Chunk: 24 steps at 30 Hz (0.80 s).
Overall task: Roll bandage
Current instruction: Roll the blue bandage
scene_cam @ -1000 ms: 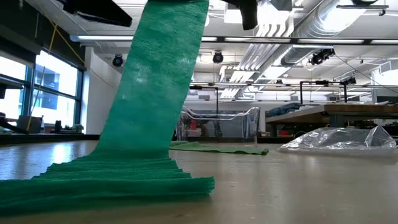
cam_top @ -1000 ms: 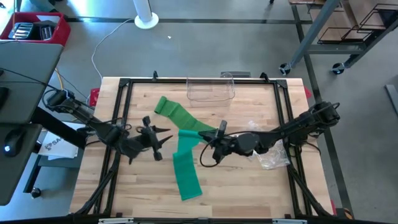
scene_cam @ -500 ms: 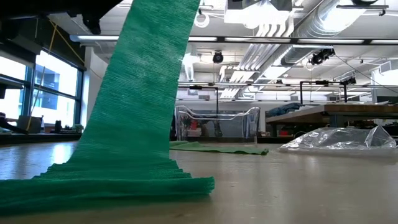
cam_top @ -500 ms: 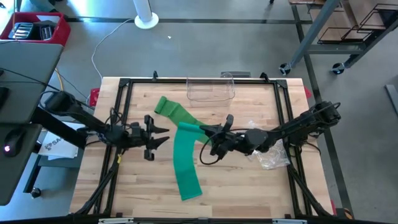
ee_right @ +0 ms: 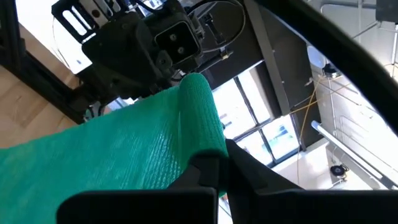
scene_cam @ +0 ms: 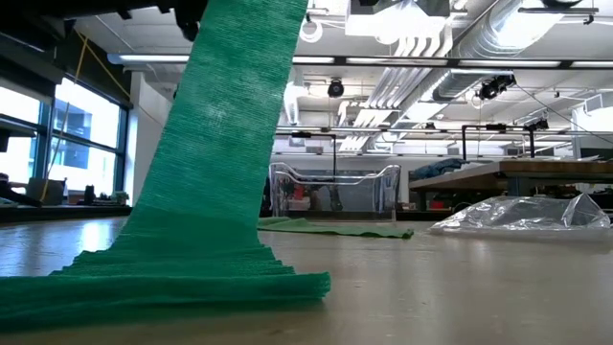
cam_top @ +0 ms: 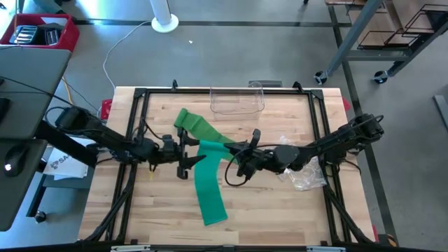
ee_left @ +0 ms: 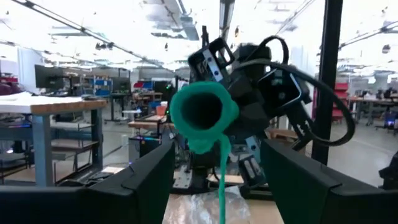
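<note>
Hanging above the middle of the wooden table [cam_top: 280,210], the green bandage [cam_top: 208,178] is part rolled: one end is wound into a short tube held up in the air, and from it a long strip falls to the tabletop, where it lies gathered in a crumpled heap. A second stretch of the same green cloth lies flat on the wood further back, angled back to the left of the clear plastic container [cam_top: 237,100] at the far side.

The right gripper [cam_top: 235,151] has its fingers pinched shut on the rolled end — the right wrist view shows the two dark fingers [ee_right: 205,171] meeting on the edge of the green roll. The left gripper [cam_top: 190,148] faces it from the other side, just beside the roll; its fingers [ee_left: 149,180] stand wide apart with nothing between them, and in the left wrist view the open mouth of the green tube sits ahead of them, with the right arm's wrist directly behind it.

From table height the strip rises from a crumpled, pleated heap on the wood and climbs out of the top of the picture — the grippers themselves barely show there. A crinkled clear plastic bag [cam_top: 305,175] lies on the table under the right arm, well apart from the bandage.
</note>
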Motion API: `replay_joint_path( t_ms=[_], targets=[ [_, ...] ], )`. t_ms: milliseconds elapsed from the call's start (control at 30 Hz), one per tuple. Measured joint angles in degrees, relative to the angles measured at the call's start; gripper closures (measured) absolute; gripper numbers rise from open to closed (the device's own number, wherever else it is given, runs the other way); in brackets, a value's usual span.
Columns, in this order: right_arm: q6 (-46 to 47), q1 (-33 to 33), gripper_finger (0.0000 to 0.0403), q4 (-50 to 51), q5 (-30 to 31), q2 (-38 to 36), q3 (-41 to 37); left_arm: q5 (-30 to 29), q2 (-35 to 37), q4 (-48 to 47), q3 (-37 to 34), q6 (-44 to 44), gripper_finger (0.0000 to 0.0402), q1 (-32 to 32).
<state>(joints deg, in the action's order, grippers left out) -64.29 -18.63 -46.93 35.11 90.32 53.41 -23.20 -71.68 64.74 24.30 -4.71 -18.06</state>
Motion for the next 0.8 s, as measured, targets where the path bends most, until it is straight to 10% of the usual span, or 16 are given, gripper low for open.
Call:
replay_joint_path(
  t_ms=[233, 467, 800],
  targets=[
    [1.29, 0.00, 0.0402, -0.18, 0.46, 0.00, 0.00, -2.39, -4.92, -0.86, 3.50, 0.00, 0.0217, 0.36],
    [2.87, -1.21, 0.0402, 0.01, 0.46, -2.71, 0.00, -2.87, -7.38, -1.05, 4.05, -0.39, 0.0382, 0.43],
    [7.46, -2.93, 0.0402, 3.02, 0.20, -8.49, 0.00, 0.02, -11.17, -1.74, 4.10, 0.18, 0.0400, 0.43]
  ],
)
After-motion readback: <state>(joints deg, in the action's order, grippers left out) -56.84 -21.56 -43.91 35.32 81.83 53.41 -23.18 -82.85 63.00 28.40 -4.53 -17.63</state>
